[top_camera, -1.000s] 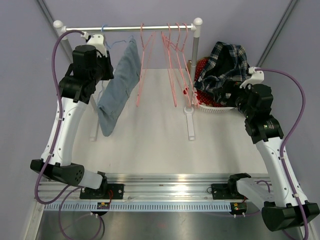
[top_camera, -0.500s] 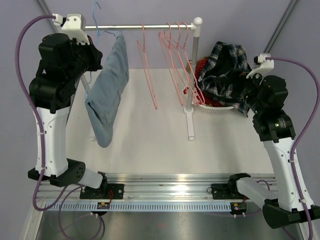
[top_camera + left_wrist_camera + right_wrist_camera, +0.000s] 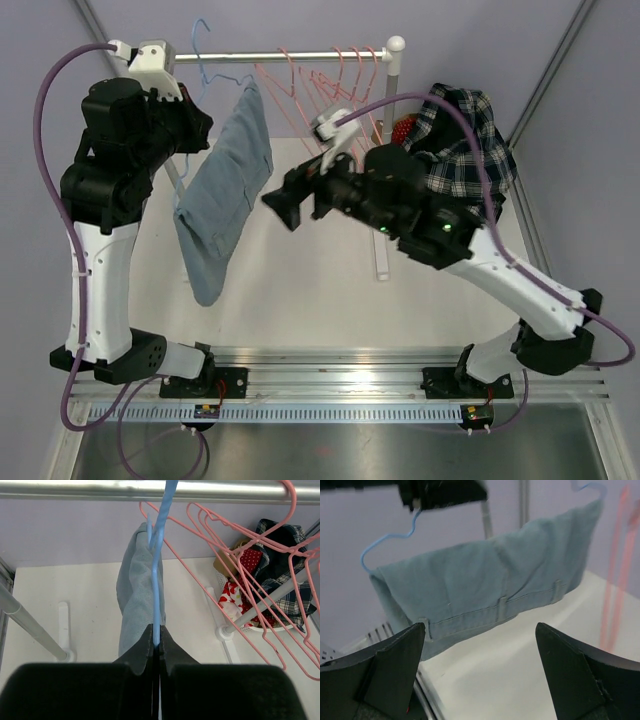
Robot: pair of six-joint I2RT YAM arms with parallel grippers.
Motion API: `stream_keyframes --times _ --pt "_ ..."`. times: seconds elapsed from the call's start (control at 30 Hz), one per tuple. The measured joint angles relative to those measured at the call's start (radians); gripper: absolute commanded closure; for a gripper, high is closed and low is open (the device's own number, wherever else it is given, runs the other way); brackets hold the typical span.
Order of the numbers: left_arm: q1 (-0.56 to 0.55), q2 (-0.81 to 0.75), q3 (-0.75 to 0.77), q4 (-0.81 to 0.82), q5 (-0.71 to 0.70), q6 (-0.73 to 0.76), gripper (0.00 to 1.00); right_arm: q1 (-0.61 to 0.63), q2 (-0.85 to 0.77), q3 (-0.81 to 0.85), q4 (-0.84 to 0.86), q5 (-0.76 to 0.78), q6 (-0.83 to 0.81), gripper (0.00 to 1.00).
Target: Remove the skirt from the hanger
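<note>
The right arm has swung in from the far right, where it stood beside the basket, to the middle of the table (image 3: 300, 300). The right gripper (image 3: 283, 203) now points left at the skirt (image 3: 225, 195), just short of its right edge, with its jaws spread wide and nothing between them. The left arm has kept its raised post at the far left, and the left gripper (image 3: 156, 630) has clenched since a second ago. Its two fingers are pressed together on the thin wire of the blue hanger (image 3: 159, 555). The pale denim skirt is still draped over that hanger, at the left end of the rail (image 3: 290, 55). It hangs down in a long fold that slants toward the near left, above the table and clear of it. The hanger's hook rises at the rail close to the left gripper, but the views do not show whether it still bears on the rail. The pink hangers (image 3: 310, 80) have swung since half a second ago and now lean to the left along the rail, fanned out between the skirt and the white post (image 3: 392, 100) at the rail's right end. Behind the right arm, at the far right, a dark plaid garment (image 3: 465, 140) lies heaped over the basket (image 3: 260, 628), with a bit of red cloth (image 3: 403, 128) showing at its left edge.
</note>
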State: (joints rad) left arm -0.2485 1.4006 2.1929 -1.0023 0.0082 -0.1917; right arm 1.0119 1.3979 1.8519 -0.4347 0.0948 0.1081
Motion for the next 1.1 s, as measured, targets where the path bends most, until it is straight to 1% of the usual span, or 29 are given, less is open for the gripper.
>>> stream_keyframes --times 0.13,0.23,0.33,0.47,0.53,0.57,0.6,0.67,0.7,0.73,0.77,0.8,0.83,0.9,1.0,1.1 --pt "0.000 -0.001 -0.027 0.015 0.009 -0.001 1.00 0.139 0.164 0.000 0.005 0.056 0.002 0.01" --pt "0.000 -0.005 -0.062 0.032 0.016 -0.005 1.00 0.188 0.258 0.000 0.015 0.075 0.005 0.01" --pt "0.000 -0.009 -0.092 0.043 0.022 -0.012 1.00 0.198 0.321 0.005 0.027 0.084 0.005 0.01" --pt "0.000 -0.022 -0.140 0.065 0.031 -0.022 1.00 0.196 0.406 0.093 0.033 0.100 0.004 0.00" --pt "0.000 -0.028 -0.156 0.077 0.036 -0.026 1.00 0.196 0.434 0.130 0.051 0.105 0.003 0.03" --pt "0.000 -0.031 -0.163 0.081 0.038 -0.027 1.00 0.196 0.446 0.146 0.056 0.108 0.001 0.05" --pt "0.000 -0.036 -0.170 0.085 0.040 -0.027 1.00 0.196 0.456 0.161 0.063 0.113 0.000 0.19" --pt "0.000 -0.045 -0.182 0.094 0.042 -0.027 1.00 0.196 0.477 0.185 0.076 0.124 -0.007 0.37" --pt "0.000 -0.050 -0.186 0.098 0.042 -0.027 1.00 0.196 0.486 0.194 0.084 0.126 -0.007 0.57" --pt "0.000 -0.053 -0.187 0.098 0.042 -0.027 1.00 0.196 0.494 0.198 0.090 0.126 -0.011 0.66" --pt "0.000 -0.056 -0.188 0.099 0.042 -0.027 1.00 0.196 0.500 0.198 0.098 0.124 -0.003 0.73" --pt "0.000 -0.060 -0.189 0.100 0.042 -0.027 1.00 0.196 0.503 0.198 0.101 0.124 0.000 0.86" --pt "0.000 -0.063 -0.192 0.100 0.042 -0.027 1.00 0.197 0.504 0.193 0.106 0.125 0.003 0.93" --pt "0.000 -0.071 -0.203 0.113 0.043 -0.027 1.00 0.197 0.504 0.179 0.125 0.126 0.014 1.00" --pt "0.000 -0.086 -0.226 0.117 0.045 -0.027 1.00 0.199 0.491 0.124 0.163 0.129 0.028 1.00" --pt "0.000 -0.089 -0.232 0.106 0.040 -0.027 1.00 0.212 0.446 0.032 0.185 0.153 0.031 1.00"
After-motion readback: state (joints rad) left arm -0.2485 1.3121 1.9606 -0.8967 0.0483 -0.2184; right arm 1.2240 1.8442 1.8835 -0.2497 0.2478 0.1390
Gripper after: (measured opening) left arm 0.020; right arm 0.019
